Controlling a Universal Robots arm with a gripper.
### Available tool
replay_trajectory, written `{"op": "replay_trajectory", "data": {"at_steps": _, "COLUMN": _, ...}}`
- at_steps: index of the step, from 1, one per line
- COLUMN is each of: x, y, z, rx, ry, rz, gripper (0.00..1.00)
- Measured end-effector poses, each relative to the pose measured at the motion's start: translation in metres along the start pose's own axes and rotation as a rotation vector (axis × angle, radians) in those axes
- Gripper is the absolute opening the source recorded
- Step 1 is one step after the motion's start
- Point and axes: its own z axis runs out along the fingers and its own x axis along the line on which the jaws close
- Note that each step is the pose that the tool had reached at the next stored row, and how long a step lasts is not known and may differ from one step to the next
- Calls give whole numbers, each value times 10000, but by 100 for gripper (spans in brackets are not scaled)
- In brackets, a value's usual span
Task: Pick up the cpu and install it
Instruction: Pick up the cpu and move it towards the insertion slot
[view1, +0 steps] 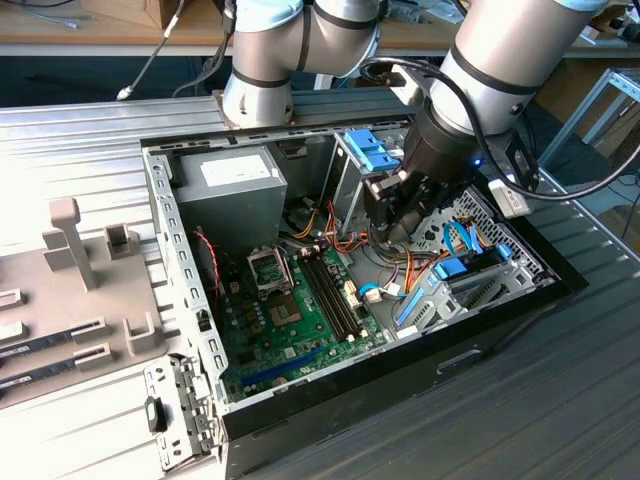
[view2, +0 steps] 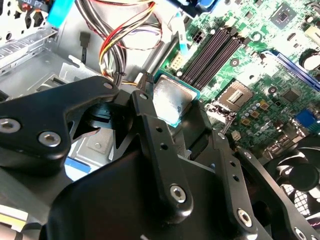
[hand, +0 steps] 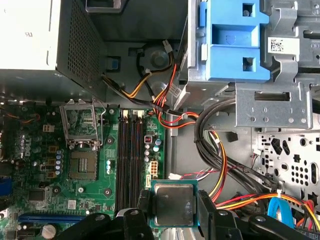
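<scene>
I have the gripper (view1: 398, 225) clamped on two opposite edges of the cpu (hand: 173, 205), held metal side up just right of centre in the exterior view, the open socket (view1: 284, 312) lying well apart toward the lower left, beyond the memory slots (view1: 328, 295).

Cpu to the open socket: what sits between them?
In the first wrist view, the black memory slots and a small white connector lie between the cpu, gripped by the tool, and the socket.

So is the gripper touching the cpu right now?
Touching. In the first wrist view the cpu sits clamped in the gripper, a finger against each opposite edge.
</scene>
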Motion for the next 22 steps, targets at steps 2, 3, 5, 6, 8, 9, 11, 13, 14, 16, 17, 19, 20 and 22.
{"op": "replay_trajectory", "data": {"at_steps": 2, "x": 1, "y": -26, "z": 2, "rx": 0, "ry": 0, "rz": -1, "gripper": 47}}
{"op": "replay_trajectory", "data": {"at_steps": 3, "x": 1, "y": -34, "z": 3, "rx": 0, "ry": 0, "rz": 0, "gripper": 47}}
{"op": "replay_trajectory", "data": {"at_steps": 5, "x": 1, "y": -49, "z": 4, "rx": 0, "ry": 0, "rz": 0, "gripper": 47}}
{"op": "replay_trajectory", "data": {"at_steps": 6, "x": 2, "y": -64, "z": 5, "rx": 0, "ry": 0, "rz": 0, "gripper": 47}}
{"op": "replay_trajectory", "data": {"at_steps": 8, "x": 2, "y": -79, "z": 6, "rx": -1, "ry": 0, "rz": 0, "gripper": 47}}
{"op": "replay_trajectory", "data": {"at_steps": 9, "x": 3, "y": -90, "z": 7, "rx": 0, "ry": 0, "rz": 0, "gripper": 47}}
{"op": "replay_trajectory", "data": {"at_steps": 11, "x": 3, "y": -106, "z": 8, "rx": 0, "ry": 0, "rz": 0, "gripper": 47}}
{"op": "replay_trajectory", "data": {"at_steps": 13, "x": 3, "y": -120, "z": 9, "rx": 0, "ry": 0, "rz": 0, "gripper": 47}}
{"op": "replay_trajectory", "data": {"at_steps": 14, "x": 4, "y": -130, "z": 10, "rx": 0, "ry": 0, "rz": 0, "gripper": 47}}
{"op": "replay_trajectory", "data": {"at_steps": 16, "x": 4, "y": -147, "z": 12, "rx": 0, "ry": 0, "rz": 0, "gripper": 47}}
{"op": "replay_trajectory", "data": {"at_steps": 17, "x": 5, "y": -167, "z": 14, "rx": 0, "ry": 0, "rz": 0, "gripper": 47}}
{"op": "replay_trajectory", "data": {"at_steps": 19, "x": 6, "y": -184, "z": 17, "rx": 1, "ry": 0, "rz": 0, "gripper": 47}}
{"op": "replay_trajectory", "data": {"at_steps": 20, "x": 6, "y": -192, "z": 19, "rx": 0, "ry": 0, "rz": 0, "gripper": 47}}
{"op": "replay_trajectory", "data": {"at_steps": 22, "x": 6, "y": -206, "z": 21, "rx": 0, "ry": 0, "rz": -1, "gripper": 47}}
